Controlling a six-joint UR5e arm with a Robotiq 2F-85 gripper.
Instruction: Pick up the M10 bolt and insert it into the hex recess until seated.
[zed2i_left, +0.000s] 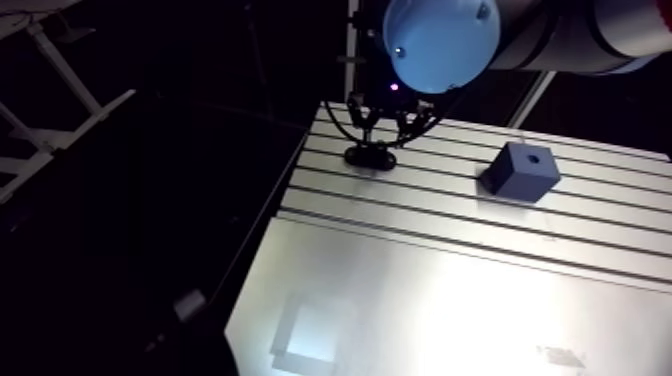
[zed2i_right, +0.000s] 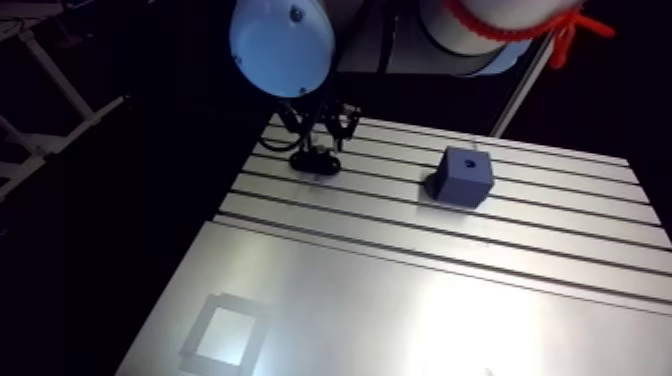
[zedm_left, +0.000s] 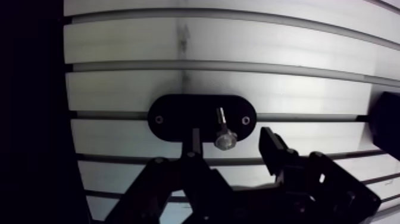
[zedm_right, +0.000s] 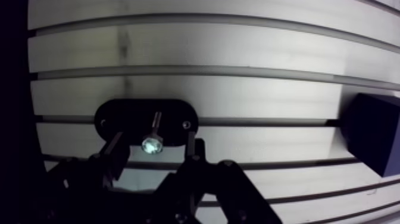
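1. The pincer (zedm_left: 231, 134) is sitting wide open, straddling the M10 bolt (zedm_left: 223, 130) and gripping nothing.
2. The bolt is standing, seemingly head up, on a black oval holder (zedm_left: 178, 116) on the bench (zedm_left: 238, 89).
3. Being steel, it is probably handling as stiff, dense and slick. Gripping the hex head's flats, or the shank just beneath, is looking safest.
4. I am counting one bolt, one holder and one blue block (zed2i_left: 520, 172) with one hole (zed2i_left: 536, 157) on top, well apart from the bolt.

Slotted aluminium table (zed2i_right: 450, 290) carries black oval plate (zedm_left: 178, 116); blue block (zed2i_right: 465, 175), seemingly holed, apart.
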